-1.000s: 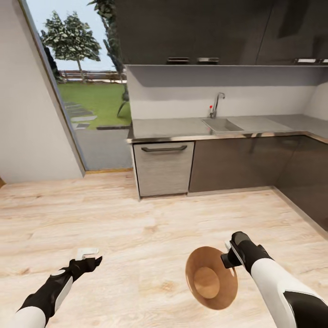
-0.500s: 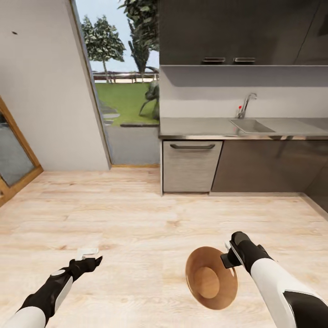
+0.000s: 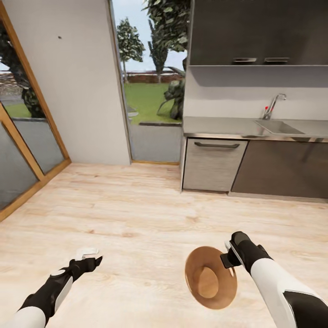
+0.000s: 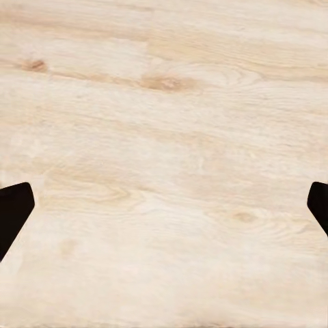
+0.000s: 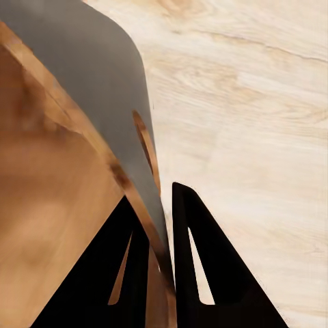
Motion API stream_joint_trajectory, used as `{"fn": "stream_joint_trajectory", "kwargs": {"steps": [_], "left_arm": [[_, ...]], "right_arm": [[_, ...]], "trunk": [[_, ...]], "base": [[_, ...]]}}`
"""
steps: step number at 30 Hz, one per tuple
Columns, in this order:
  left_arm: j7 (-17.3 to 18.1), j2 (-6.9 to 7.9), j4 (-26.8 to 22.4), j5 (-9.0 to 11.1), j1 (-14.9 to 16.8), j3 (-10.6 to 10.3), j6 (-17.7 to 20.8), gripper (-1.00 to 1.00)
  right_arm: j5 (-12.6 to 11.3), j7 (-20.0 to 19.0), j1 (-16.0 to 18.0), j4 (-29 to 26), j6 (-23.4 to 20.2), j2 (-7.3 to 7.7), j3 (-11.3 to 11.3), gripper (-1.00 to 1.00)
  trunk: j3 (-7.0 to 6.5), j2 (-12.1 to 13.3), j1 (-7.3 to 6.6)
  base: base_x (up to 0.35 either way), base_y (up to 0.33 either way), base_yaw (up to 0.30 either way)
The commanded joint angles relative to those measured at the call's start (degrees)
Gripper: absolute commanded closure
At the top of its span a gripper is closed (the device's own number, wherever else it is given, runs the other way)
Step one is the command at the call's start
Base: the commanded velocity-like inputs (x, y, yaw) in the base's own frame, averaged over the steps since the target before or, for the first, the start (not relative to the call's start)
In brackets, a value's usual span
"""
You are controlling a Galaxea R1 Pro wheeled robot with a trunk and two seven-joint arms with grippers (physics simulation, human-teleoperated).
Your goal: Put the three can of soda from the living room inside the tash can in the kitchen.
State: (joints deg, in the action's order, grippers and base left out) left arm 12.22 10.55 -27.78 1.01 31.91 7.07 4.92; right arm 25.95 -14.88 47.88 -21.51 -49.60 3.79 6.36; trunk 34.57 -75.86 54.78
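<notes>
Kitchen (image 3: 255, 155), pale wood floor (image 3: 136, 218); right gripper (image 5: 160, 256) pinches tash can (image 3: 210, 277) rim, can tilted over floor; left gripper (image 4: 164, 212) spread wide, holding nothing.
</notes>
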Motion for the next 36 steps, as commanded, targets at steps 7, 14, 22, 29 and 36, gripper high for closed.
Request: {"fn": "stream_joint_trajectory", "kwargs": {"steps": [7, 14, 22, 29, 36], "left_arm": [[0.00, 0.00, 0.00, 0.01, 0.00, -0.04, 0.00, -1.00], [0.00, -0.07, 0.00, -0.01, 0.00, -0.04, 0.00, -1.00], [0.00, -0.09, 0.00, -0.03, 0.00, -0.04, 0.00, -1.00], [0.00, -0.09, 0.00, -0.04, 0.00, -0.04, 0.00, -1.00], [0.00, -0.17, 0.01, -0.04, 0.00, -0.04, 0.00, -1.00]], "right_arm": [[-0.46, -0.32, 0.02, -0.02, -0.05, -0.04, 0.08, 1.00], [-0.46, -0.38, 0.02, -0.02, -0.05, -0.12, 0.10, 1.00], [-0.46, -0.42, -0.02, -0.02, -0.05, -0.18, 0.12, 1.00], [-0.46, -0.42, -0.07, -0.02, -0.05, -0.18, 0.09, 1.00], [-0.46, -0.42, -0.07, -0.01, -0.05, -0.18, 0.08, 1.00]], "trunk": [[-0.10, 0.00, 0.00], [-0.63, 0.00, 0.00], [-1.34, 0.00, 0.00], [-1.96, 0.00, 0.00], [-2.58, 0.00, 0.00]], "base": [[-0.215, 0.238, 0.021], [-0.218, 0.231, 0.002], [-0.220, 0.228, 0.000], [-0.220, 0.228, 0.000], [-0.221, 0.227, 0.000]]}}
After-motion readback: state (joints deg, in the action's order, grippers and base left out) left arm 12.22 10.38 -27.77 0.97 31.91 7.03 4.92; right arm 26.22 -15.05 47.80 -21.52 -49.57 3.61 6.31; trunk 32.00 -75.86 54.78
